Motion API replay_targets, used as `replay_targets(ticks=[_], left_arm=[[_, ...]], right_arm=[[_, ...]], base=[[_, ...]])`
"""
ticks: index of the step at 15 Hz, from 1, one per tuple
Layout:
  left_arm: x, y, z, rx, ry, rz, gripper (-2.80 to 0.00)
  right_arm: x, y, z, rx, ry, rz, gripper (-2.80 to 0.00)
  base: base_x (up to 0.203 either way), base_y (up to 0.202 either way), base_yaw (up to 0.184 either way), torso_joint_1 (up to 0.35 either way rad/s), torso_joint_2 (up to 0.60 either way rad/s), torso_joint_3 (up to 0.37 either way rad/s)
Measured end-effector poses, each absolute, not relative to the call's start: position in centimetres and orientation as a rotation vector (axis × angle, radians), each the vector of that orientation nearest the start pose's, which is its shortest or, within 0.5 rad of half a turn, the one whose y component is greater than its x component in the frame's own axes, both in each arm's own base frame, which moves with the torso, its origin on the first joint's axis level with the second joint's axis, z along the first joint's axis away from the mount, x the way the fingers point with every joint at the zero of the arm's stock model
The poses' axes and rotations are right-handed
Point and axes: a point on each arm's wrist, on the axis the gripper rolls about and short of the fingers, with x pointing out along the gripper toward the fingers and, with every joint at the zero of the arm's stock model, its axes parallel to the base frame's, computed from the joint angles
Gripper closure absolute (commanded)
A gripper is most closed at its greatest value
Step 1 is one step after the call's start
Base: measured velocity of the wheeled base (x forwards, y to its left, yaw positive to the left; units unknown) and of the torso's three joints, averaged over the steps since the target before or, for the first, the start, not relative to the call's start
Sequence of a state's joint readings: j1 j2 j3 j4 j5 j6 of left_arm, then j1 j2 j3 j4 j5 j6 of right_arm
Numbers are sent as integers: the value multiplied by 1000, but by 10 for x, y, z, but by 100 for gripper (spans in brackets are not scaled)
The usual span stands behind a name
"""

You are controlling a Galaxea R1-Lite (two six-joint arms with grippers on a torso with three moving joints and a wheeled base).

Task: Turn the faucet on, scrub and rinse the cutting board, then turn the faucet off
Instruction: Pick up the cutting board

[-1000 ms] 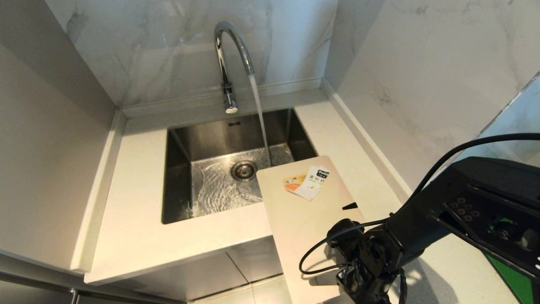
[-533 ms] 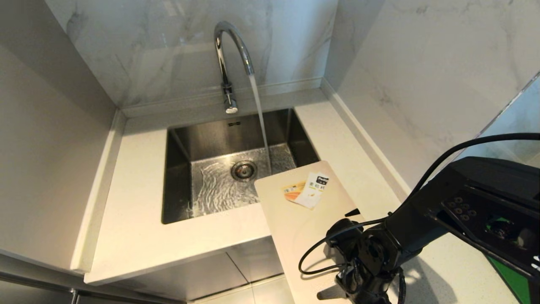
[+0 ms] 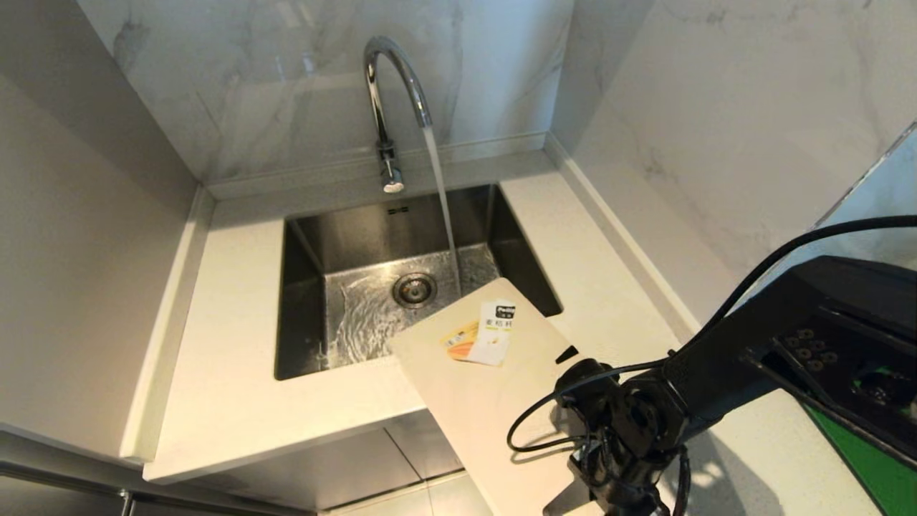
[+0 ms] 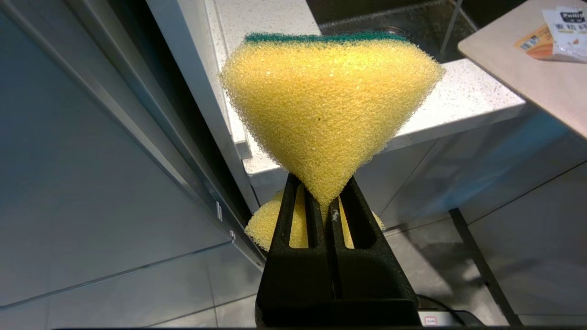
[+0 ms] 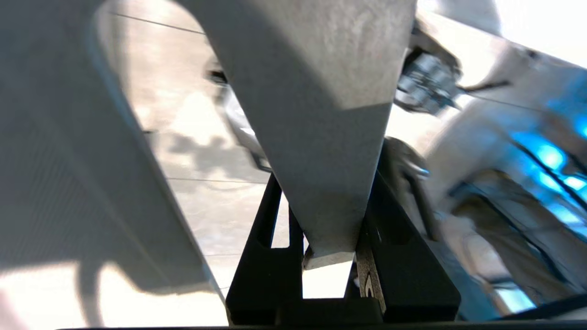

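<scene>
Head view: faucet [image 3: 390, 79] already running; cutting board [image 3: 487, 401] clamped by right end effector [image 5: 328, 256], lower right — scrub, rinse, shutoff pending. Sponge [image 4: 328, 110] clamped in left end effector [image 4: 328, 215].

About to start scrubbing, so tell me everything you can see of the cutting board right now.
The cutting board is pale beige, rectangular with rounded corners, smooth like plastic, with a small edge notch and a white-and-orange paper label. It is held tilted, its far corner over the sink, short of the running water. The right gripper clamps its near end.
</scene>
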State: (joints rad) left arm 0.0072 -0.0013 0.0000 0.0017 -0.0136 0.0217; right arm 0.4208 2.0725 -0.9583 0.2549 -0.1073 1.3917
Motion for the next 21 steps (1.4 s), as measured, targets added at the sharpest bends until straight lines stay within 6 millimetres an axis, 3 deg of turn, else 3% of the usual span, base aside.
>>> replay_targets(ticks=[5, 9, 15, 21], left_arm=[[-23, 0, 75, 21, 0, -6, 0], [-23, 0, 75, 21, 1, -7, 0], [-23, 0, 75, 21, 1, -7, 0], [-23, 0, 75, 21, 0, -7, 0]], right_arm=[[296, 112, 107, 890, 1072, -620, 0], [294, 106, 158, 941, 1004, -568, 0], [293, 106, 200, 962, 915, -454, 0], [286, 103, 228, 953, 872, -390, 0]], base=[[0, 0, 0, 0, 0, 0], [0, 0, 0, 0, 0, 0], [0, 0, 0, 0, 0, 0], [0, 0, 0, 0, 0, 0]])
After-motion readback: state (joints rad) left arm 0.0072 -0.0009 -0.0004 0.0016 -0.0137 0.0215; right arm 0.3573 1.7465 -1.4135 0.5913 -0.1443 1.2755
